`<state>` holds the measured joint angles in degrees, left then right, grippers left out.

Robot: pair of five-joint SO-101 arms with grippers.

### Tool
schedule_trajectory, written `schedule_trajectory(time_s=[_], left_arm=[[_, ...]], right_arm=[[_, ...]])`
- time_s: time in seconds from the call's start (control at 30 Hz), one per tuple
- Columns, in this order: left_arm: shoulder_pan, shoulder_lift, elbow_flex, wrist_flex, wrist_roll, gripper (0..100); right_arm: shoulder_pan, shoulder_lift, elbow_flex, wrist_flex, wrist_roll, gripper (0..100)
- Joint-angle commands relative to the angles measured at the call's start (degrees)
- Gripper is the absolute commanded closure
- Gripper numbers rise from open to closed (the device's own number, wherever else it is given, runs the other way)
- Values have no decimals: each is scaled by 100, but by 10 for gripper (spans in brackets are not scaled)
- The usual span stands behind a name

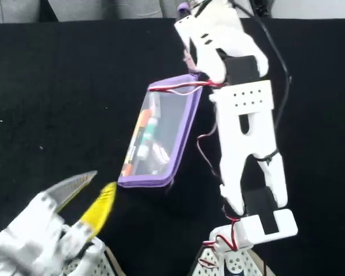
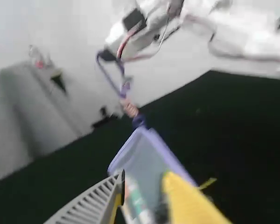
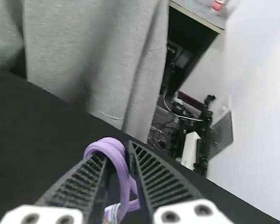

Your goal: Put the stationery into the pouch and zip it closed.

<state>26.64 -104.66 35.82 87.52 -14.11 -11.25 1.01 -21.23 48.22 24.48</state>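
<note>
The purple pouch (image 1: pixel 184 123) with a clear window hangs over mid-table by its strap. Through the window I see orange, green and white stationery (image 1: pixel 146 133) inside. My right gripper (image 1: pixel 184 9) is at the table's far edge, shut on the pouch's purple strap loop (image 3: pixel 113 156). The left wrist view shows that loop (image 2: pixel 111 70) hanging taut from the right gripper (image 2: pixel 113 50) down to the pouch (image 2: pixel 151 156). My left gripper (image 1: pixel 103 179) stands open just short of the pouch's near end, grey finger (image 2: pixel 91 203) and yellow finger (image 2: pixel 191 203) apart, holding nothing.
Black cloth (image 1: pixel 57 98) covers the table. The white right arm (image 1: pixel 244 126) runs along the pouch's right side, and its red wires (image 1: pixel 178 87) cross the pouch's far corner. Grey fabric (image 3: pixel 84 56) hangs behind the table. Both arm bases sit at the near edge.
</note>
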Motion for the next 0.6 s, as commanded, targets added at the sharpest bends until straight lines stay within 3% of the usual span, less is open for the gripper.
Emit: schedule_trajectory(time_s=[0.0,0.13,0.43,0.57], left_arm=[[-1253,53,1701,-1073,62,721],[-1824,44,2519,-1793,378,718],[-664,53,2211,-1767,396,717],[-620,53,2246,-1793,360,717]], right_arm=[[-457,-435,-338,220,-9,987],[-932,-769,-303,422,-9,987],[-1899,-1727,-303,1169,-9,987],[-2048,-2141,-295,1468,0,987]])
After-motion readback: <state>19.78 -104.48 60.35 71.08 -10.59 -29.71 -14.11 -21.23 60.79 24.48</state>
